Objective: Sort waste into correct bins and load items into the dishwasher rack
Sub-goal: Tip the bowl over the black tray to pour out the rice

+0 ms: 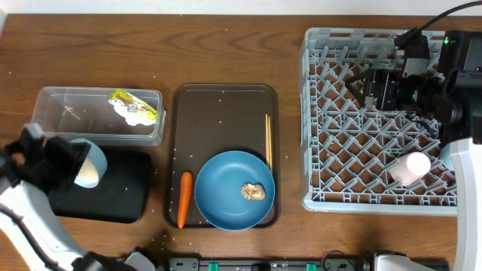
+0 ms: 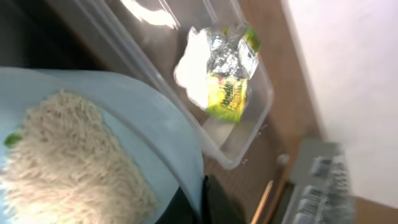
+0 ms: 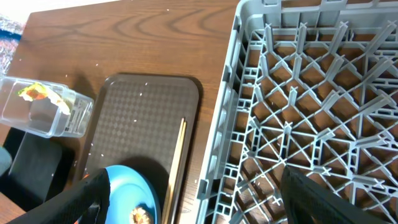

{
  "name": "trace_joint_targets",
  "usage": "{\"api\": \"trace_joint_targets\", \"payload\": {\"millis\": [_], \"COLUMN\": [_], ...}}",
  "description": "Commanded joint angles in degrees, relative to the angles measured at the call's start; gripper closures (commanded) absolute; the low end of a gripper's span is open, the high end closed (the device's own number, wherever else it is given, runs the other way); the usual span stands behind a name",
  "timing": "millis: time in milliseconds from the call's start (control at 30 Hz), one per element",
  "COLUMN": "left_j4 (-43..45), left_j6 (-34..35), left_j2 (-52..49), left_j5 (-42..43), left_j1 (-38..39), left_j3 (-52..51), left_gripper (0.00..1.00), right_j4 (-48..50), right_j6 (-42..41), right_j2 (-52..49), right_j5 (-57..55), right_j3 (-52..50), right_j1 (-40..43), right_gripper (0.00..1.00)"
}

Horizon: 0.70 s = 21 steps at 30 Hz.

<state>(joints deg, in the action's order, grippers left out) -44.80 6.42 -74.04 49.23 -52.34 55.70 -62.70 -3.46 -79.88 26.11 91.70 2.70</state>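
My left gripper (image 1: 75, 162) is shut on the rim of the small pale bowl (image 1: 89, 165), which is tipped on its side above the back edge of the black tray (image 1: 105, 192). White rice (image 2: 68, 162) still fills the bowl (image 2: 149, 118). The clear tub (image 1: 102, 114) holds the yellow-green packet with foil (image 1: 134, 108). On the brown serving tray (image 1: 226, 113) lie the carrot (image 1: 184, 199), the chopsticks (image 1: 268, 141) and the blue plate (image 1: 235, 190) with a brown food lump (image 1: 253, 191). My right gripper (image 1: 367, 84) hangs open and empty over the dishwasher rack (image 1: 361, 128). A pink cup (image 1: 413, 167) stands in the rack.
Loose rice grains are scattered over the wooden table and the serving tray. In the right wrist view the rack's left wall (image 3: 227, 124) stands close beside the serving tray (image 3: 143, 118). The tub sits just behind the black tray.
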Motion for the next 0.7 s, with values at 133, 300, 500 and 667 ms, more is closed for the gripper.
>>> {"api": "trace_joint_targets", "payload": {"millis": [133,300,500,667], "left_j4": [14.25,18.60,18.58,18.38], "left_j6": [-7.78,-14.12,-17.18,-16.94], "left_j2": [0.07,0.04,-0.07,-0.07], "left_j5": [31.30,40.76,40.79,40.79], "left_j1": [-14.82,-21.64,-24.83,-24.85], "left_j3": [-14.12,-21.18,-24.81,-24.85], "left_gripper": [0.94,0.94,0.94,0.94], "right_j4": [0.20,0.31,1.05,1.20], "right_j6": [-0.79,-0.79,-0.81,-0.83], "right_j2": [0.07,0.07,0.07,0.07], "right_j5": [0.24,0.24,0.24,0.24], "right_j3": [0.00,0.00,0.00,0.00], "right_j1": [-0.96,-0.96,-0.96,-0.96], "right_gripper": [0.20,0.20,0.20,0.20]}}
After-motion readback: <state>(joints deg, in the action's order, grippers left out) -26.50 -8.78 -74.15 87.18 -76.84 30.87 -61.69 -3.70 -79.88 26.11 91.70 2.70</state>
